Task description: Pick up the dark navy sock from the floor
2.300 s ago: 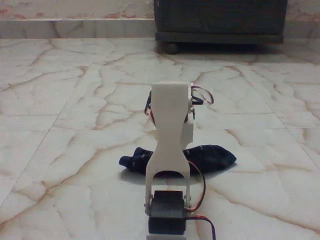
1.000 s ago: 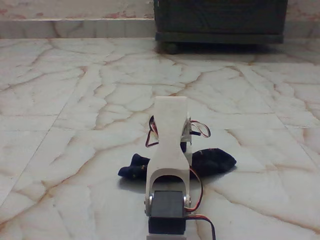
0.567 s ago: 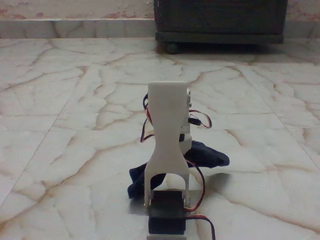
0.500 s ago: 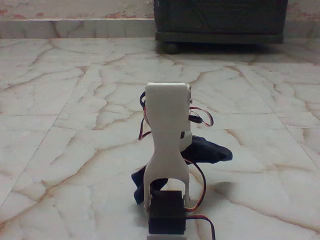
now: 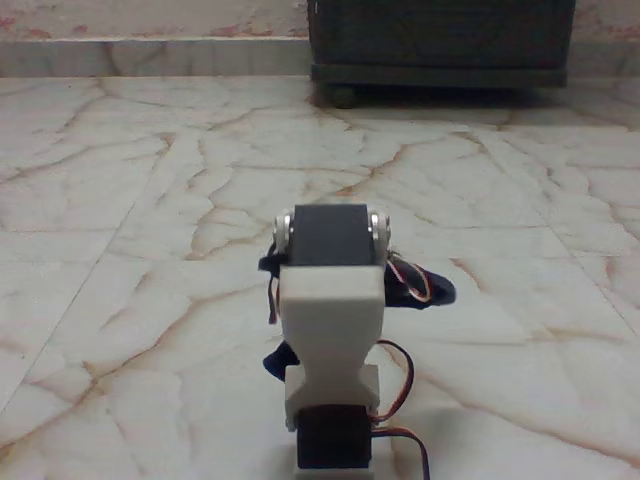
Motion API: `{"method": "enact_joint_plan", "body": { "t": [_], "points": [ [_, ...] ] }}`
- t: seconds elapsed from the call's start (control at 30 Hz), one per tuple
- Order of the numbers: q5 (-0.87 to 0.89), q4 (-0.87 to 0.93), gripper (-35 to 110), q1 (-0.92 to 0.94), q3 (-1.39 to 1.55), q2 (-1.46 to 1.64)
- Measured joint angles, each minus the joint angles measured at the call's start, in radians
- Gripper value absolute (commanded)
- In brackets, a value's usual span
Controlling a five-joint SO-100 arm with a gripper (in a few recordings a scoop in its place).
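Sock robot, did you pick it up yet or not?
Looks mostly done: in the fixed view the dark navy sock pokes out on both sides of the white arm and seems to hang above the floor. The arm hides the gripper, so the grip itself can't be seen. Left: possibly raising it a bit more, since the sock's lower end by the arm's left side hangs low.

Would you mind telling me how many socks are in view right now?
1: the dark navy sock shows on both sides of the arm, mostly hidden behind it; whether it clears the floor is unclear.
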Motion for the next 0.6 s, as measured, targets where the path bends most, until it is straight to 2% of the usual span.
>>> {"method": "enact_joint_plan", "body": {
  "t": [0.2,0.3,0.43,0.5,0.6],
  "points": [
    [-0.333,-0.176,0,0.012,0.167,0.158],
    [-0.442,-0.264,0,0.012,0.268,0.282],
    [-0.578,-0.483,0,-0.002,0.382,0.284],
    [-0.655,-0.486,0,-0.002,0.390,0.284],
    [-0.672,-0.486,0,-0.002,0.390,0.284]
  ]
}}
